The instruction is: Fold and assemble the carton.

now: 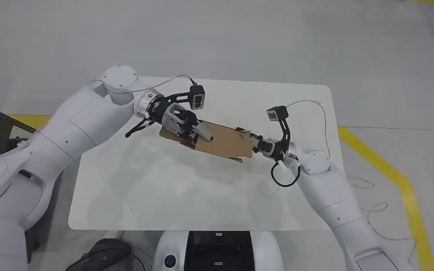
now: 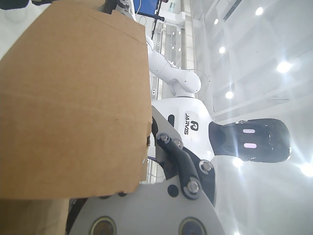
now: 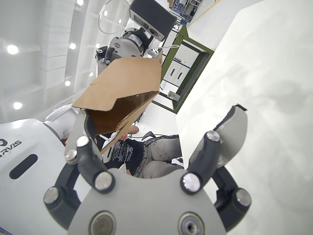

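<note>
Carton (image 1: 220, 140) hangs half-flattened above the table (image 1: 149, 190), left jaws clamped on one end, right jaws spread at its open end, so I mean to ease that mouth square before folding flaps.

We see a white table (image 1: 135, 196) with rounded corners standing on a pale grey floor (image 1: 237, 34), where a yellow line (image 1: 380, 159) runs past the table's right side. Beyond the table's edge stands a green-framed cabinet (image 3: 193, 50) with white doors, and a small clear container (image 3: 174, 95) sits on it. Round ceiling lights (image 2: 283, 66) glare overhead.
</note>
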Available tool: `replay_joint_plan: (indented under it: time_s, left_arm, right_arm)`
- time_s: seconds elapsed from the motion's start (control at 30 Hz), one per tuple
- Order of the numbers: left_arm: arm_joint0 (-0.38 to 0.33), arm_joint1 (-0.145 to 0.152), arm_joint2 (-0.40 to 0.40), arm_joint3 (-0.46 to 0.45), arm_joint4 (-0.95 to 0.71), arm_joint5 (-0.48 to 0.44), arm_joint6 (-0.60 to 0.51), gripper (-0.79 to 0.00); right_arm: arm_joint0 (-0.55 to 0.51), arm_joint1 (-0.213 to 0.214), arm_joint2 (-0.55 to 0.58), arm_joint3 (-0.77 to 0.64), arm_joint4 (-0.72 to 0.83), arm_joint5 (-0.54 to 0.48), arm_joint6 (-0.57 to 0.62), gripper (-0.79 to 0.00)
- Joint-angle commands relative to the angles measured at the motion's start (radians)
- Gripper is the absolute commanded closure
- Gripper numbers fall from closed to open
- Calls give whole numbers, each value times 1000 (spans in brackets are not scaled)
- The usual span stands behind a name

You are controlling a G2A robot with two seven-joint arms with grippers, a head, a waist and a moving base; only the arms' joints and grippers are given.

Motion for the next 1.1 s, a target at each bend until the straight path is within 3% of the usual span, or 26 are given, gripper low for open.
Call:
replay_joint_plan:
  time_s: [0.0, 0.4, 1.07]
  left_arm:
    - [-1, -1, 8, -2, 0, 4, 0, 0]
    - [-20, -9, 32, 18, -32, -38, 0, 0]
    - [-39, 23, 32, 1, -58, -74, 0, 0]
  right_arm:
    - [4, -1, -6, -6, -2, -10, 4, -785]
    - [-10, 12, -34, -34, 36, -14, 0, -785]
    - [3, 12, -74, 91, 154, -14, -1, -785]
